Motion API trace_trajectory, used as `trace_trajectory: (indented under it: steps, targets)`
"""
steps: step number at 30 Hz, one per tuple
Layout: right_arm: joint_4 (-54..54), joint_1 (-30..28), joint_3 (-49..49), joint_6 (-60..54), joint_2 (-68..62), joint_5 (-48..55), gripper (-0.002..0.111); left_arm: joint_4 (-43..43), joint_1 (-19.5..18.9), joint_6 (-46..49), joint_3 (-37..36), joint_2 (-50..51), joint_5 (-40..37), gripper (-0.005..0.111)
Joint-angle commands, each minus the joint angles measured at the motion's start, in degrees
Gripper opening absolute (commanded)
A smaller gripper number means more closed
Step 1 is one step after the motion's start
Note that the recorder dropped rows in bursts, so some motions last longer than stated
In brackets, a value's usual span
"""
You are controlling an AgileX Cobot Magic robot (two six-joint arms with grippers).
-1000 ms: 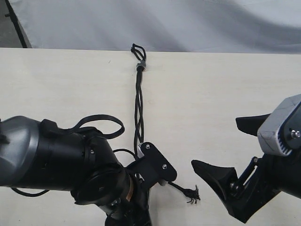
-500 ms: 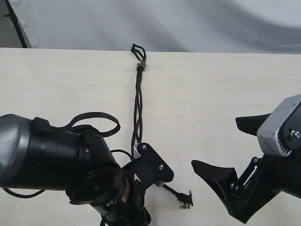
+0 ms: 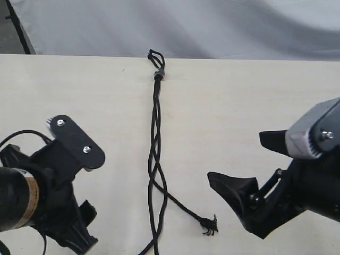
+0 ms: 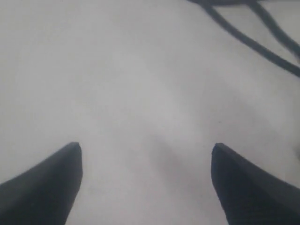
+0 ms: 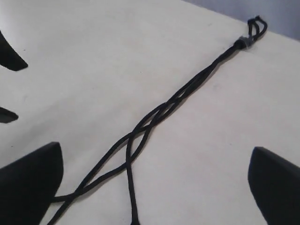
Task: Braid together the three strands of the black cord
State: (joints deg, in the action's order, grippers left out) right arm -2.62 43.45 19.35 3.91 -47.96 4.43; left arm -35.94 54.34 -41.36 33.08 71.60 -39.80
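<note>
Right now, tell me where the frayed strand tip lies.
Exterior view: the frayed tip lies on the table, right of the black cord, near the open right gripper.

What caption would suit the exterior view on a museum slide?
Loosely braided black cord lies on the table between the open left gripper and open right gripper.

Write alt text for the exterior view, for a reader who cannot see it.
A thin black cord lies lengthwise on a pale table, its three strands loosely crossed, a small grey band near the far end and one frayed tip splayed right. The left gripper and right gripper flank it, jaws open, holding nothing.
</note>
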Motion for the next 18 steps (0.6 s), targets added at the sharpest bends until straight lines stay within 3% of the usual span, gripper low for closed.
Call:
trace_trajectory:
  steps: [1,4,8,18]
  targets:
    - [1.5,5.6,4.5,-0.5,-11.7,1.9,0.105,-13.4,-1.2,-20.9,-5.5,-1.6,0.6,0.072]
    - [1.5,13.9,12.2,-0.5,-25.8,5.3,0.105,-13.6,-6.6,-23.1,-7.9,-1.6,1.7,0.072]
    - [1.5,18.0,19.8,-0.6,-36.5,10.6,0.105,-13.3,-11.2,-23.3,-9.2,-1.6,8.0,0.072]
    - [-2.7,18.7,21.2,-3.9,-40.2,12.4,0.105,-13.7,-11.3,-22.9,-9.3,-1.6,12.9,0.072]
